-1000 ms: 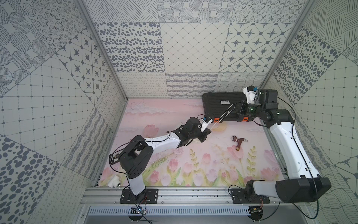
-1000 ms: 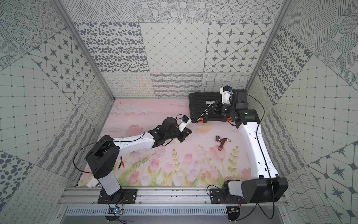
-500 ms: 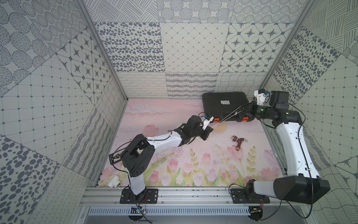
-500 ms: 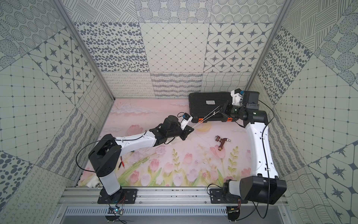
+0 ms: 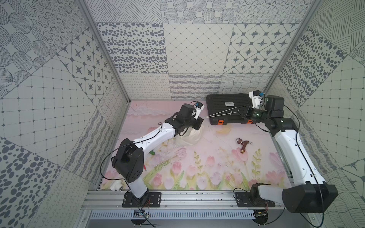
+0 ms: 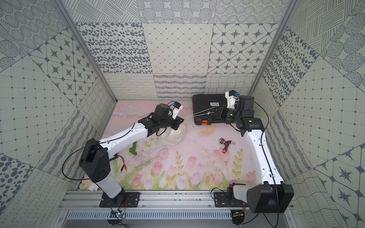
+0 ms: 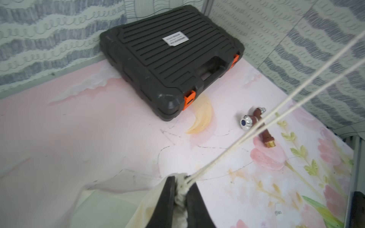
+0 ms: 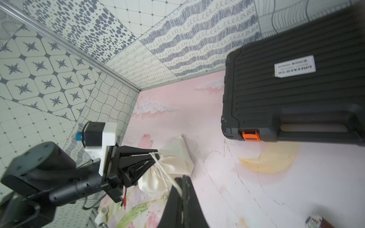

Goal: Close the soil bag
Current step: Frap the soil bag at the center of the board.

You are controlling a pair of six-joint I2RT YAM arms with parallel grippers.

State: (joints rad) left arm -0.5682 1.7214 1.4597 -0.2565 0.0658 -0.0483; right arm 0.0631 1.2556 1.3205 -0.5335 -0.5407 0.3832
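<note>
The cream-white soil bag (image 5: 189,136) (image 6: 171,136) stands on the pink mat, left of centre in both top views. My left gripper (image 5: 200,120) (image 6: 181,119) (image 7: 182,181) is shut on its gathered mouth (image 7: 181,194). Two thin pale cords (image 5: 221,113) (image 6: 199,113) (image 7: 276,112) run taut from the mouth to my right gripper (image 5: 241,110) (image 6: 218,111) (image 8: 182,177), which is shut on them above the black case. In the right wrist view the bag (image 8: 158,177) hangs under the left gripper (image 8: 156,154).
A black ribbed case (image 5: 227,104) (image 6: 207,105) with orange latches lies at the back right. A brown tap (image 5: 244,144) lies on the mat at right. A green piece (image 6: 134,148) and red-tipped leads (image 6: 123,167) lie by the left arm, with a white fitting (image 5: 116,185) at the front left.
My left gripper has shifted left and a little back with the bag's mouth. My right wrist swung right, then came back left, the cords taut throughout.
</note>
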